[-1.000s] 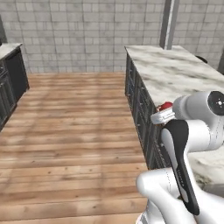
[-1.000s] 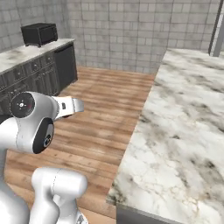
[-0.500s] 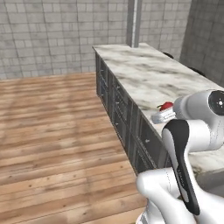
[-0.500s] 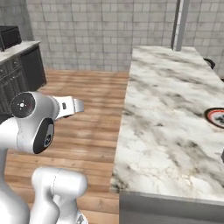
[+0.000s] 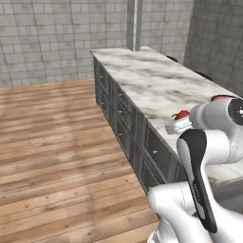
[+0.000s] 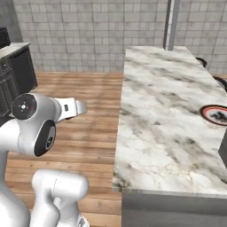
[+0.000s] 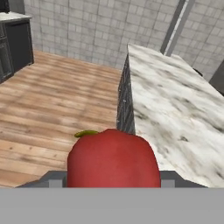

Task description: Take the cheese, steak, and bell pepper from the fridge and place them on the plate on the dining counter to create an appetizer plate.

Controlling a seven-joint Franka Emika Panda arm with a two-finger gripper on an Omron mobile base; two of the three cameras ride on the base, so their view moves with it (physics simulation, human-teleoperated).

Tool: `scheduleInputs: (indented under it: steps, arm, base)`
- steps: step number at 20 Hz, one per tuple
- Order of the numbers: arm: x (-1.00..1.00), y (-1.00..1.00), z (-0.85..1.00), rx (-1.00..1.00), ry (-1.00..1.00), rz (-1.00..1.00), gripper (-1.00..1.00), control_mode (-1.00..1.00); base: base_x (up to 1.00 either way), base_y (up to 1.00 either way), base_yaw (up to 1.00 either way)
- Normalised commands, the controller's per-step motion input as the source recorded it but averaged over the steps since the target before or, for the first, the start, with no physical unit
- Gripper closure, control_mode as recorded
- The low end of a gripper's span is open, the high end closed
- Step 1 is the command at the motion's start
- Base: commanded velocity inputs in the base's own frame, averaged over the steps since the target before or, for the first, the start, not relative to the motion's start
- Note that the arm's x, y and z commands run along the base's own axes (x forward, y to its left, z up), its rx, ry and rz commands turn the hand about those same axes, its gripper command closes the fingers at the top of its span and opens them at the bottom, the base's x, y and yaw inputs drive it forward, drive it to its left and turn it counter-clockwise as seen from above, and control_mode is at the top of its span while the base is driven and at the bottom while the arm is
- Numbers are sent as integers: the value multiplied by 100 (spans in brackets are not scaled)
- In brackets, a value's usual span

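In the left base view the arm rises from the lower right, folded at the near end of the dining counter (image 5: 156, 80), whose long axis runs away from the camera toward the grey pillar (image 5: 134, 23) at its far end. Ahead of the white wrist a patch of the red bell pepper (image 5: 181, 115) shows, over the counter's left long edge near the near end. The gripper's jaws cannot be made out from here. A sliver of the plate (image 5: 219, 98) peeks from behind the arm's upper joint, toward the counter's right long edge.

In the right base view the arm stands at lower left over the wooden floor (image 6: 88, 102), its white wrist pointing right toward the counter's left long edge. The plate lies flat at the counter's right long edge, about halfway along its length, with black rim, red ring and patterned white centre.

In the hand view the gripper (image 7: 111, 179) is partly closed on the bell pepper, which sits between the two dark finger tips and touches both. The pepper lies on its side, green stem (image 7: 86, 133) pointing away from the hand and toward the view's left. Beyond it runs the counter's left long edge with dark drawers below.
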Motion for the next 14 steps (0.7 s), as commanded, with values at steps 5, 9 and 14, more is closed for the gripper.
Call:
scheduleInputs:
  steps: [5,9,14]
  arm:
    - [0,0,0,0,0,0,100,100]
    - [0,0,0,0,0,0,100,100]
    - [0,0,0,0,0,0,100,100]
  base:
    - [-96,-75,-17]
    - [-100,-39,-6]
    - [-100,-20,-22]
